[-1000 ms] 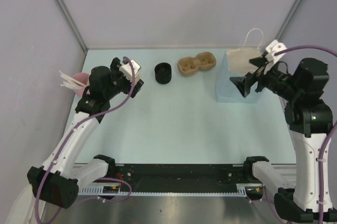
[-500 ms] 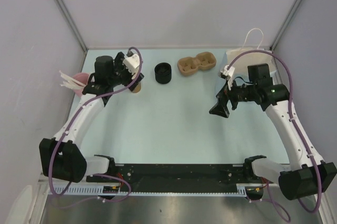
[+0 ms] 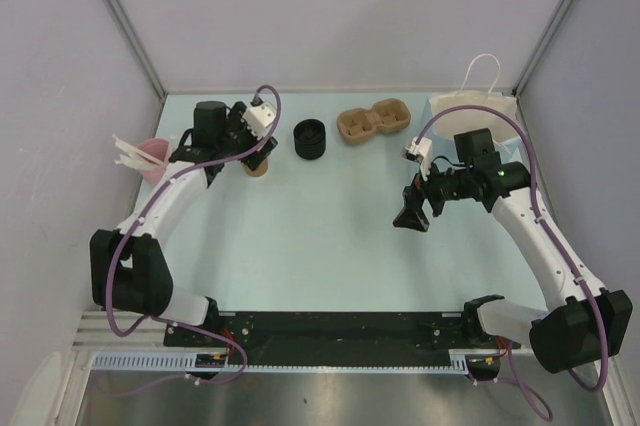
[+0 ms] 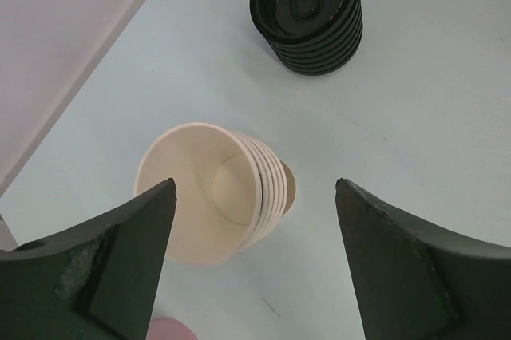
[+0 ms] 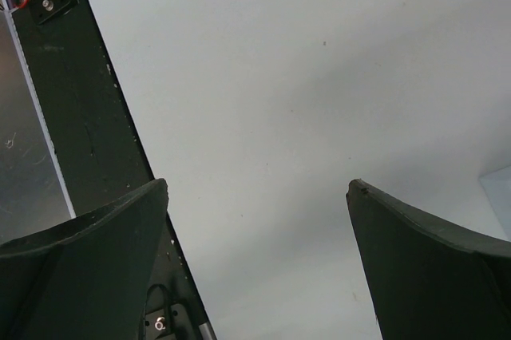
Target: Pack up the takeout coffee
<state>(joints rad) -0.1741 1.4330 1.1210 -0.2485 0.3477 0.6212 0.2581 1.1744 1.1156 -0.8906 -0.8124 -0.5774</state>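
Observation:
No single takeout coffee cup shows in any view. A stack of nested tan cups point(image 4: 211, 196), cream-white inside, stands at the table's back left point(image 3: 258, 167). My left gripper point(image 4: 255, 188) hangs open just above the stack, its left finger point(image 4: 120, 252) over the rim and the right finger well off to the side; from above the gripper point(image 3: 256, 154) covers most of the stack. My right gripper point(image 3: 410, 214) is open and holds nothing, right of the table's middle, with only bare table between its jaws point(image 5: 257, 187).
A stack of black lids point(image 4: 307, 9) stands right of the cups point(image 3: 309, 138). A brown two-cup carrier point(image 3: 373, 123) lies further right. A white handled bag point(image 3: 478, 106) stands at back right. A pink cup of white stirrers point(image 3: 148, 156) sits at the left wall. The black base rail point(image 5: 88, 116) borders the near edge.
My right arm swung from the bag to low over the table's middle. My left gripper moved back over the cup stack, and its jaws narrowed slightly.

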